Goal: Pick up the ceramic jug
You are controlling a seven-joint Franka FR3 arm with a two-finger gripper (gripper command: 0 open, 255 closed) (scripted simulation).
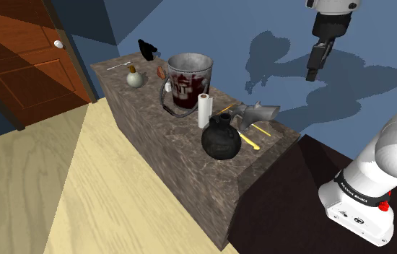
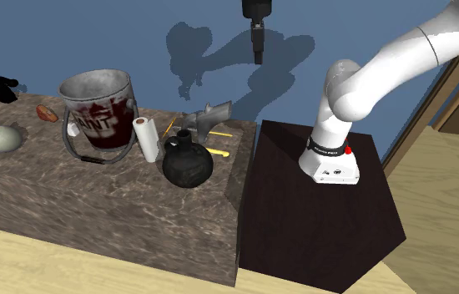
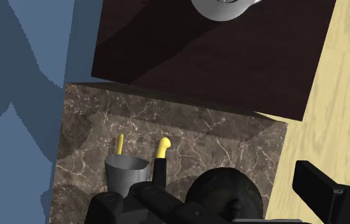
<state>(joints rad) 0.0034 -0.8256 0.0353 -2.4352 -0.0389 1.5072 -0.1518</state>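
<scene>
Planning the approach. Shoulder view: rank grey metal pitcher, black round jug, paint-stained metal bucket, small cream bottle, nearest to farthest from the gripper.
From the gripper:
1. grey metal pitcher, rightmost of the four.
2. black round jug, just lower left of it.
3. paint-stained metal bucket, further left, behind.
4. small cream bottle, leftmost.

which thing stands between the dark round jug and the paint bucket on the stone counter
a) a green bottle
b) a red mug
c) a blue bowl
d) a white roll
d: a white roll stands upright on the counter, with the paint bucket on one side of it and the dark jug on the other.
</scene>
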